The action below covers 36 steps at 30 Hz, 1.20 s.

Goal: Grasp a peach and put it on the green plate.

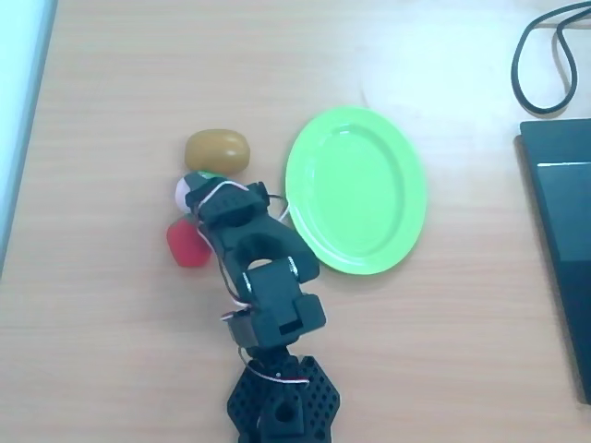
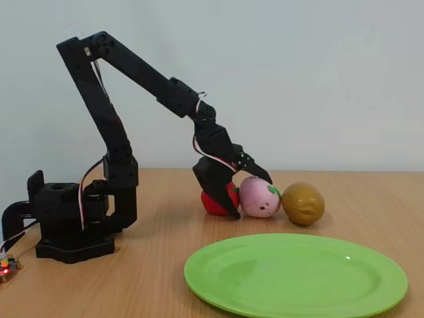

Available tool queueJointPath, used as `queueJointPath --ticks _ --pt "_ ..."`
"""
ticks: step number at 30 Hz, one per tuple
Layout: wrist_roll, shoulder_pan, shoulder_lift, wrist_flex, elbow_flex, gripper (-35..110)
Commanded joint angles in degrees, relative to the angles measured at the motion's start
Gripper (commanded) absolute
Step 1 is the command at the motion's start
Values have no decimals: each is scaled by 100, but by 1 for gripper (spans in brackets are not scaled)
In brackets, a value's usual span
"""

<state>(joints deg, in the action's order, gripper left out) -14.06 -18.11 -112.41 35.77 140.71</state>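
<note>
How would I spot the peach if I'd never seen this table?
Find the big green plate; behind it in the fixed view three small fruits sit in a row on the table. The peach is the middle one, at the gripper: pale pink with a green leaf patch, between the red strawberry and the brown fruit.

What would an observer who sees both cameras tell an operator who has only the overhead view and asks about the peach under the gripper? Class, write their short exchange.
Operator: From above, the arm covers most of the peach. Is it off the table?
Observer: No. In the fixed view the peach sits on the table, between the strawberry and the brown fruit.
Operator: How do the jaws stand?
Observer: The gripper is open. One finger reaches down between the strawberry and the peach, and the other arches over the peach's top.
</note>
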Motion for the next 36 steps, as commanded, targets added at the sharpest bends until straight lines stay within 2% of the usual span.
queueJointPath --ticks 1,7,17,36 --pt "0 -26 26 53 -158 38" --pt "97 -26 105 -105 -290 25" --pt "123 -18 105 -141 -299 16" --pt "123 97 -1204 -141 -255 16"
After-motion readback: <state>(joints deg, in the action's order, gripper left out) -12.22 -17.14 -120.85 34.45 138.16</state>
